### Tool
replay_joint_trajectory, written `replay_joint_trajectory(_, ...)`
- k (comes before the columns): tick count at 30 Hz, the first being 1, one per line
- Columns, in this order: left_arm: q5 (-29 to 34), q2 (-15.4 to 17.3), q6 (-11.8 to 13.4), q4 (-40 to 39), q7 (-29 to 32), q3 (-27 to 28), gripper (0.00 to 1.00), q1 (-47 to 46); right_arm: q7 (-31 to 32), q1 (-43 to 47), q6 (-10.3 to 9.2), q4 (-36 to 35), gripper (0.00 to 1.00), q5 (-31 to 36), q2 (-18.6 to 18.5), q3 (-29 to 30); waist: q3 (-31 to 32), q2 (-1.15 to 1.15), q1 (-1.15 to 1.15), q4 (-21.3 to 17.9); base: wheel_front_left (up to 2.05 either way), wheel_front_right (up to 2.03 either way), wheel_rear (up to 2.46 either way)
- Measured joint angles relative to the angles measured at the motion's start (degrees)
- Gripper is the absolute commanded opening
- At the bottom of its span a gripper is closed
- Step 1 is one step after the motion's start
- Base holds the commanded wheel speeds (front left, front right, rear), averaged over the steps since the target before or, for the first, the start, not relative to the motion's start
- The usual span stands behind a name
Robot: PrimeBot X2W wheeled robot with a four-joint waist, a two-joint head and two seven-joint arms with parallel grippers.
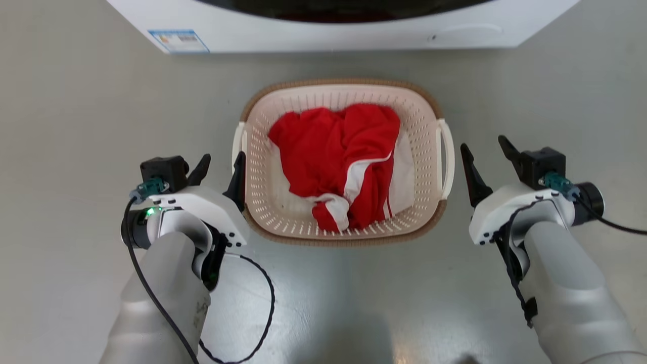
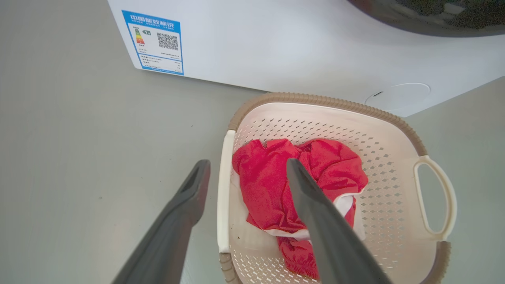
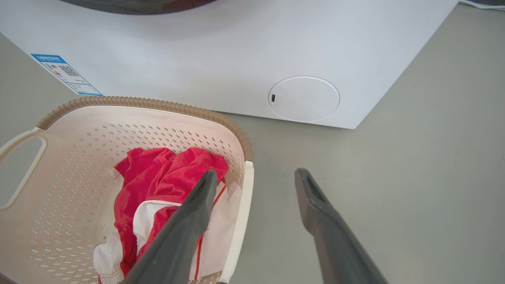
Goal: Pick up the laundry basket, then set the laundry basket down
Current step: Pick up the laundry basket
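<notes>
Squarely on the floor (image 1: 76,126) before the white washing machine (image 1: 323,35) sat the laundry basket (image 1: 343,82), red-and-white clothing (image 1: 333,151) inside. The left pincer (image 1: 224,155) gaped wide, fingers either side of the left handle (image 1: 235,144). The right pincer (image 1: 481,142), equally wide, hung just beside the right handle (image 1: 449,151), gripping nothing.

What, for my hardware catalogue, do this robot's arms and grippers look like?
The left gripper and right gripper each have two long dark tapering fingers on a white housing, beside a black block with a teal connector. Black cables loop along rounded pale grey forearms. A green light glows on the left wrist.
</notes>
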State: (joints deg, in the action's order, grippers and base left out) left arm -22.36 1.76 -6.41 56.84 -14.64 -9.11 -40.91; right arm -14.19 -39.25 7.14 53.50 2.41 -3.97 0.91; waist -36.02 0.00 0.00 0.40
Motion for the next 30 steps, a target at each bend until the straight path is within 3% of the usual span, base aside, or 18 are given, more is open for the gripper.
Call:
replay_joint_trajectory(18,-0.5,0.0,-0.2,2.7,0.0,2.3,1.0,-8.6,-0.2,-6.0,0.0,0.3,1.0,1.2,0.0,-0.6,-11.2,0.0,0.0,-0.3,0.0,0.0,0.0)
replay_joint_trajectory(30,1.2,0.0,-0.2,4.3,0.0,1.9,1.0,-11.7,-0.2,-7.3,0.0,0.5,1.0,1.7,0.0,-0.5,-14.9,0.0,0.0,-0.1,0.0,0.0,0.0)
